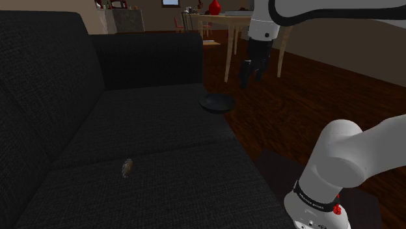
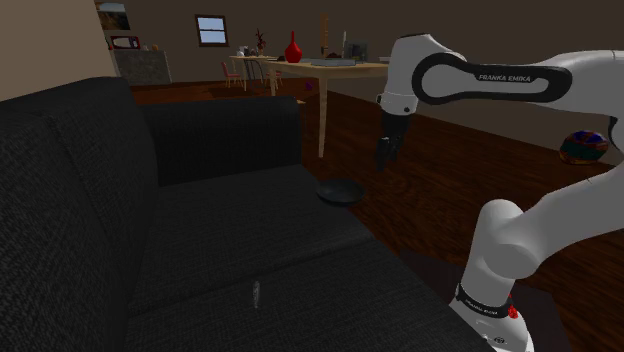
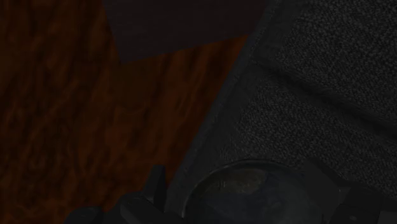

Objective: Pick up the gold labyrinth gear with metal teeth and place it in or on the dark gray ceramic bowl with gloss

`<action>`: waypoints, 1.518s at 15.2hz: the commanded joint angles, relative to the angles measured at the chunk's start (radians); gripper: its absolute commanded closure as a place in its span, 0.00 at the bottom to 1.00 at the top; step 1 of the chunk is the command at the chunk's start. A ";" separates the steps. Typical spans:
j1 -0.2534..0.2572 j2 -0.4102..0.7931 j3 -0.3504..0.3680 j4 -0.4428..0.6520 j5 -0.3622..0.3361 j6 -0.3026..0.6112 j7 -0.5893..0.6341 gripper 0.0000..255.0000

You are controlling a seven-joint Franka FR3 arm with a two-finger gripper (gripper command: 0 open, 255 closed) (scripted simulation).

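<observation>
Open, empty gripper (image 1: 251,79) up near the bowl (image 1: 216,103), well apart from the gear (image 1: 127,168) on the sofa (image 1: 162,133).

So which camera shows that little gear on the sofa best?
The shoulder view: the gear shows its brownish, rounded shape there. The second exterior view gives it as a thin pale sliver, seen nearly edge-on.

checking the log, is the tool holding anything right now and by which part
Nothing is held: the tool hangs empty in the air, and the gear lies on the sofa cushion.
</observation>
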 commanded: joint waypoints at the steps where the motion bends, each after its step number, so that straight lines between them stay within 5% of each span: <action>1: 0.000 0.000 0.000 0.000 0.000 0.000 0.000 0.00; 13: 0.120 0.258 0.184 0.121 0.109 0.110 0.111 0.00; 23: 0.195 0.519 0.331 0.309 0.128 0.166 0.205 0.00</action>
